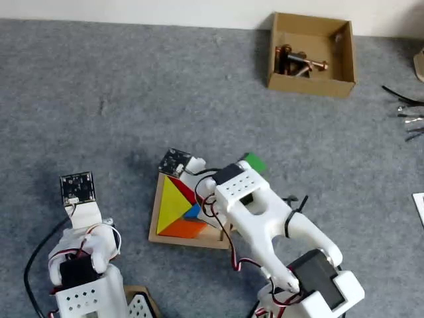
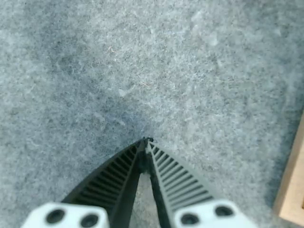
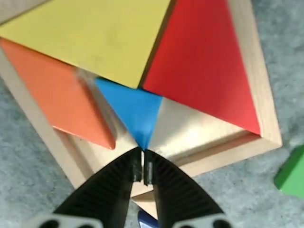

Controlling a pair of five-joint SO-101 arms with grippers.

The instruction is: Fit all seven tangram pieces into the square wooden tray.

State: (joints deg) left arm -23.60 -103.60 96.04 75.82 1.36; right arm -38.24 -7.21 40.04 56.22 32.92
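Jaws on the right arm (image 1: 265, 218) are pinched shut with nothing between them, their black ribbed fingers (image 3: 111, 190) meeting at the tips just over the inner edge of the square wooden tray (image 3: 255, 80), right at the sharp point of the blue triangle (image 3: 135, 107). The tray (image 1: 156, 209) lies on the grey desk (image 1: 99, 99) near its front, between the two arms and partly under the right one. Four pieces sit inside it. The yellow triangle (image 3: 95, 33) and the red triangle (image 3: 204, 61) lie side by side with their edges touching, and the blue triangle is tucked against both where they meet. The orange parallelogram (image 3: 52, 90) runs along one rim beside the yellow triangle. A patch of bare tray floor (image 3: 190, 128) shows between the blue triangle, the red triangle and the rim. In the high view the same pieces show as yellow (image 1: 172, 202), red (image 1: 187, 191), blue (image 1: 193, 212) and orange (image 1: 182, 228). A green piece (image 1: 254, 161) lies on the desk outside the tray, just beside its rim and not touching it (image 3: 290, 173). The left arm (image 1: 86, 265) stands at the near left of the desk, and its jaws are also closed, fingers (image 2: 118, 180) meeting tip to tip above bare grey surface, with the tray's edge (image 2: 292, 185) off to one side. A cardboard box (image 1: 311, 86) holding copper-coloured parts (image 1: 298, 63) sits at the far side of the desk, well apart from the tray.
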